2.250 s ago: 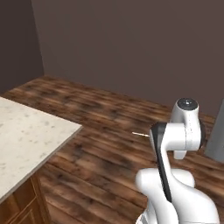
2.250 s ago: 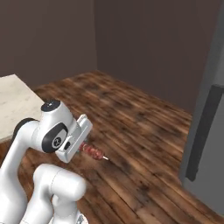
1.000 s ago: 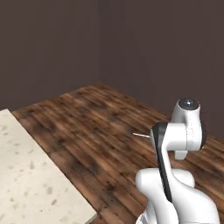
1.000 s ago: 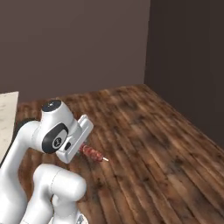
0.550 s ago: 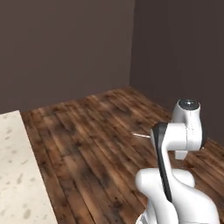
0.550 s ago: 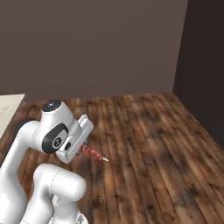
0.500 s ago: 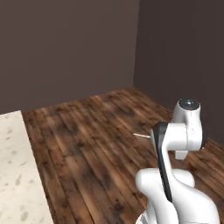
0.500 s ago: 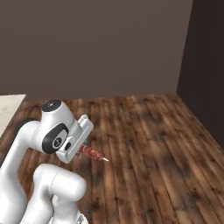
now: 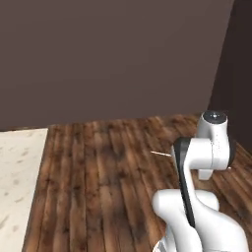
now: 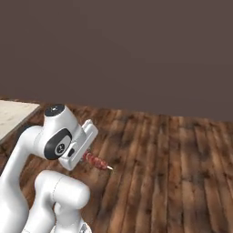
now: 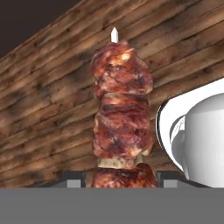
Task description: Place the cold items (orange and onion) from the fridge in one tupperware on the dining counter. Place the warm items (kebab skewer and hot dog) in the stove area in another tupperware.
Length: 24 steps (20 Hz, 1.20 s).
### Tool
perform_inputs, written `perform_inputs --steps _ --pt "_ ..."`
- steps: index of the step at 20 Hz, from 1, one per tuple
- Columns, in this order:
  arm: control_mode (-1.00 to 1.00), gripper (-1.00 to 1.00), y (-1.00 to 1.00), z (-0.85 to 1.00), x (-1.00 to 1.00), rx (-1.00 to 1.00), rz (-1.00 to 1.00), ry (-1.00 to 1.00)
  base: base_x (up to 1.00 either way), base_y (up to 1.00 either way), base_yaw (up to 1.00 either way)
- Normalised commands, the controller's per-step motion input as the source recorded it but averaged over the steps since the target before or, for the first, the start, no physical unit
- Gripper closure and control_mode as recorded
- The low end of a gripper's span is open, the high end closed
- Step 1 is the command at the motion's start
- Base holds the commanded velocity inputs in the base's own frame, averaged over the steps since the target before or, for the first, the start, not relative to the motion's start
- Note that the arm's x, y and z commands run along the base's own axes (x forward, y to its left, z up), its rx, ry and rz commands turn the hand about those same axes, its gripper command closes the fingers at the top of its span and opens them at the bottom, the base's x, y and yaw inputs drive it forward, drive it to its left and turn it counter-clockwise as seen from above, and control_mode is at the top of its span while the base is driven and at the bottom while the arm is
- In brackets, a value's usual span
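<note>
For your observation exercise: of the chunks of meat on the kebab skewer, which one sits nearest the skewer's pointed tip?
On the kebab skewer, it is the top chunk in the hand view, glossy with pale highlights, just under the white tip. The other chunks sit lower, toward the gripper.

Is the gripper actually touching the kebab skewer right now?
Touching. In the hand view the kebab skewer rises from between the fingertips of the gripper, clamped on both sides.

Dark wood floor [image 9: 108,167] spreads ahead, a speckled pale counter [image 9: 17,172] at the left edge, and a plain dark wall [image 10: 136,50] behind.
</note>
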Motion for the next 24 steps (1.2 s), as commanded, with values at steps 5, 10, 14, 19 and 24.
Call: perform_inputs --steps 5,10,14,19,24 --pt "1.00 1.00 0.00 0.00 0.00 0.00 0.00 0.00 1.00 -0.46 0.62" --pt "1.00 1.00 0.00 0.00 0.00 0.00 0.00 0.00 1.00 -0.39 0.66" --pt "1.00 1.00 0.00 0.00 0.00 0.00 0.00 0.00 1.00 -0.43 0.65" --pt "1.00 1.00 0.00 0.00 0.00 0.00 0.00 0.00 0.88 -0.61 0.57" --pt "1.00 1.00 0.00 0.00 0.00 0.00 0.00 0.00 0.75 -0.72 0.53"
